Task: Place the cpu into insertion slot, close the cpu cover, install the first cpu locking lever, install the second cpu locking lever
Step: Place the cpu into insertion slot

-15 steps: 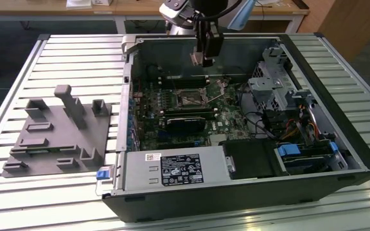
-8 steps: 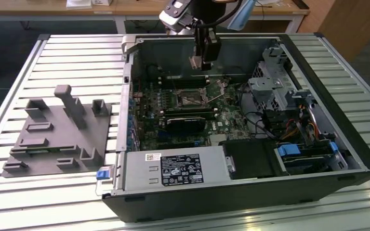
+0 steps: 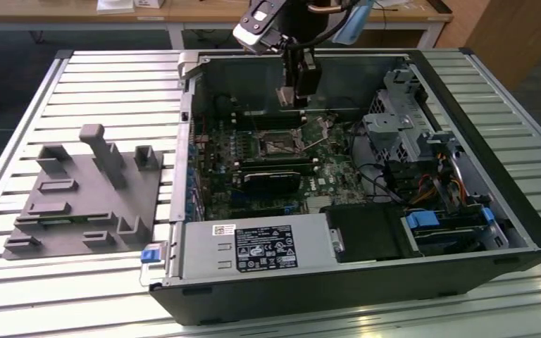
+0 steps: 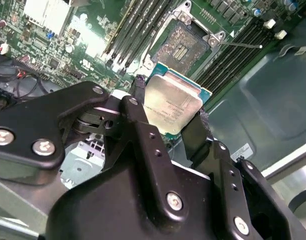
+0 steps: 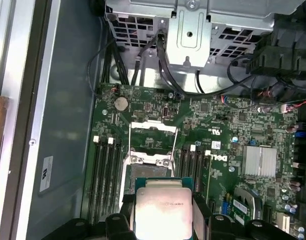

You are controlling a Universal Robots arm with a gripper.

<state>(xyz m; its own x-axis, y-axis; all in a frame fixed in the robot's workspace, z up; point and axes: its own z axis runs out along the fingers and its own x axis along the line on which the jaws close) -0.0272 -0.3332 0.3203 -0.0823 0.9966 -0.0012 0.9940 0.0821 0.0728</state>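
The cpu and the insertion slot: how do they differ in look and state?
The cpu has a smooth grey metal top; the insertion slot is a dark, grainy recess. The cpu is held between the fingers; the insertion slot lies empty in the green board. Both are square.

cpu: dull grey metal top, smooth. gripper: black, smooth, semi-gloss, with shiny metal screws. insertion slot: grainy matt centre, silvery metal rim. circuit board: glossy green. Exterior view, left: matt grey plastic fixture on ribbed pale metal table.
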